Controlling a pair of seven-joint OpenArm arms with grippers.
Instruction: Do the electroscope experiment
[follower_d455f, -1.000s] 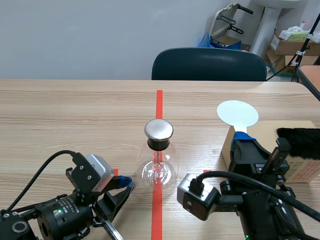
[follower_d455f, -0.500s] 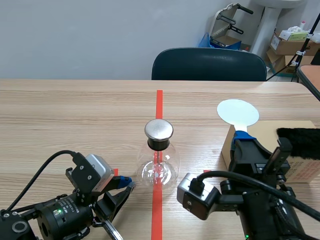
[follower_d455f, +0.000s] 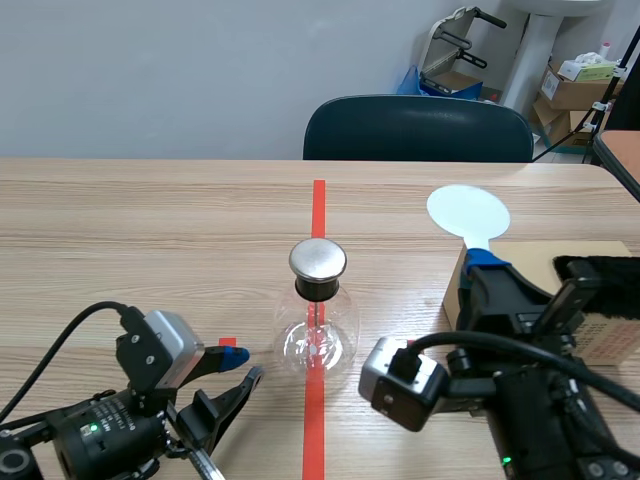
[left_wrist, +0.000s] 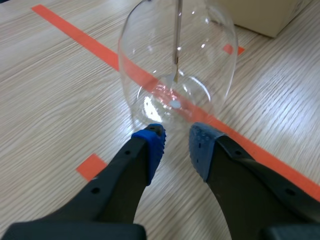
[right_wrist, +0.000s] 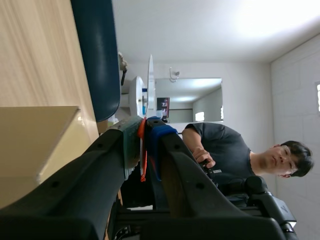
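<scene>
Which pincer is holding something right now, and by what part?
The right pincer holds the disc by its stem, just below the round face. The left pincer holds nothing.

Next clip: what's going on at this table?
The right gripper is shut on the handle of a pale round disc paddle, holding it raised by the brown cardboard box, which carries a black fur piece. The clear glass electroscope flask with its metal cap stands in the middle, untouched. The left gripper sits low by the flask's base, open and holding nothing.
</scene>
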